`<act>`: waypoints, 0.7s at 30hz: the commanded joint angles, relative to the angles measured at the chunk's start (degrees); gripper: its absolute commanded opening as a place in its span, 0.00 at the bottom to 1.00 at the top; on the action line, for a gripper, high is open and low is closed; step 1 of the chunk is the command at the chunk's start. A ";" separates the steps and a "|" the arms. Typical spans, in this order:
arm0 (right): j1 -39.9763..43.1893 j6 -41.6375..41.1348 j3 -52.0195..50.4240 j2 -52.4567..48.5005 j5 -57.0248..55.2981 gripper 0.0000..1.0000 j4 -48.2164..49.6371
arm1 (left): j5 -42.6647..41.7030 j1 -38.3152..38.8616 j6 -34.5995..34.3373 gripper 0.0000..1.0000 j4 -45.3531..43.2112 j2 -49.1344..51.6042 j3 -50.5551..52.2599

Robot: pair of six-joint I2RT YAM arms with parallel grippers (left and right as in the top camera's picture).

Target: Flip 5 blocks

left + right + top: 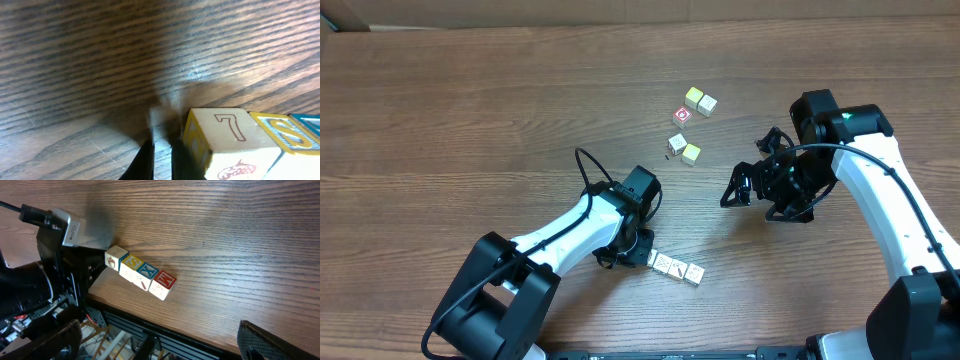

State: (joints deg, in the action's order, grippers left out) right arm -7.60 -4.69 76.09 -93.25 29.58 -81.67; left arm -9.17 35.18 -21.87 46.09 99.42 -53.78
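Observation:
Several pale picture blocks lie in a touching row [677, 267] near the table's front edge, seen also in the right wrist view [140, 270]. My left gripper [636, 246] is down at the row's left end. Its fingers [148, 161] are shut on nothing and stand right beside the end block [225, 135], which shows a "7" and a fish. Another whitish picture block [677, 143] lies apart at the back. My right gripper [740, 188] hovers open and empty to the right of the blocks; one finger [265, 342] shows at the lower right.
A yellow-topped cube [700, 100], a whitish cube, a red-faced cube [682, 116] and another yellow-topped cube [691, 153] sit at the back centre. The table's front edge [165, 325] runs close in front of the row, with a frame and cables below it.

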 commanded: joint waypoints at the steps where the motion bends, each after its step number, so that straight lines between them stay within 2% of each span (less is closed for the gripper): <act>1: -0.24 0.17 1.14 0.87 0.04 1.00 0.09 | 1.11 0.09 2.84 0.07 0.20 0.79 0.61; 8: -0.24 0.17 1.14 0.87 0.02 1.00 0.09 | 6.93 -0.09 3.02 0.07 0.15 0.79 -0.09; 21: -0.24 -0.02 1.14 0.87 0.04 1.00 0.33 | 3.45 -0.20 5.27 0.08 -1.49 0.79 -2.64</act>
State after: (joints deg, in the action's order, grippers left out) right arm -7.60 -4.71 76.09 -93.25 29.58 -81.60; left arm -4.73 35.16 -18.76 44.73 99.46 -55.05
